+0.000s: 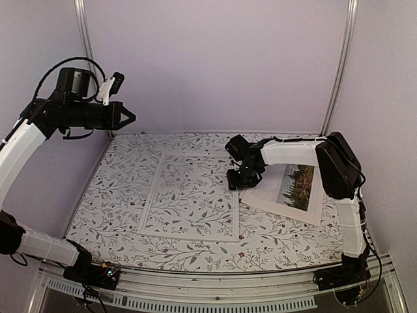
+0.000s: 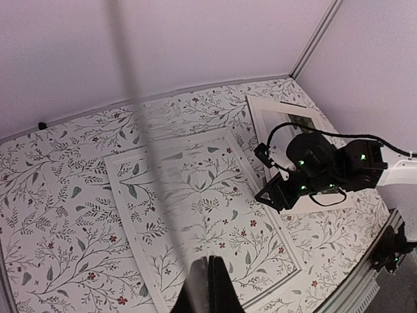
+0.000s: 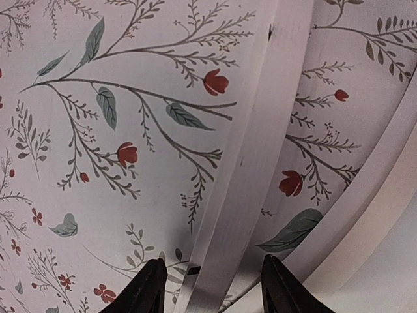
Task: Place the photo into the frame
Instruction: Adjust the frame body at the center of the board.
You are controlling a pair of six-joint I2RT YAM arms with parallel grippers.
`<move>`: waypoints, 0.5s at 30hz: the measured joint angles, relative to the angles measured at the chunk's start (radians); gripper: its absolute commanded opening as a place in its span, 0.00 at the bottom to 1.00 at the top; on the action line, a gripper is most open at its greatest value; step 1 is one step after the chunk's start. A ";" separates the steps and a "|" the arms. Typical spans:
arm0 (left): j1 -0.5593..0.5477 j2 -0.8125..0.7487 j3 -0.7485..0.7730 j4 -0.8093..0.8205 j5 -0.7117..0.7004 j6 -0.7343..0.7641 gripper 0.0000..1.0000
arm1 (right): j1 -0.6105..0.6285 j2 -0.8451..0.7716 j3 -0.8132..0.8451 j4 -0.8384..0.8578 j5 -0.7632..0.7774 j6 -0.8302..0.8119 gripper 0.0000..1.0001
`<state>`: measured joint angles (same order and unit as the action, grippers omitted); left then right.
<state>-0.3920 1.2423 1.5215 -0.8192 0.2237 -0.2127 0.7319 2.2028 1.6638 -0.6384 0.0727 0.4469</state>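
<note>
Now, right end effector (image 3: 212, 288), astride frame (image 3: 251, 153) edge

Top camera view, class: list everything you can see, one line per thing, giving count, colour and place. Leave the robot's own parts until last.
frame: one, white, lying flat on the table, left of centre.
photo: one, white border around a dark landscape picture, flat on the table just right of the frame.
table: one, pale cover printed with grey-green leaves and small red flowers, under everything.
posts: two, silver, standing at the back corners.
left gripper: one, black, shut and holding a thin clear sheet, raised high at the left.
right gripper: one, black, open, low over the frame's right edge, beside the photo.
</note>
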 measured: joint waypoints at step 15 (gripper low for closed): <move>0.000 0.000 -0.016 0.014 0.006 0.000 0.00 | -0.007 0.019 0.015 -0.010 0.000 0.000 0.37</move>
<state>-0.3916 1.2423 1.5059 -0.8055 0.2295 -0.2127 0.7250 2.2215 1.6787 -0.6487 0.0723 0.4469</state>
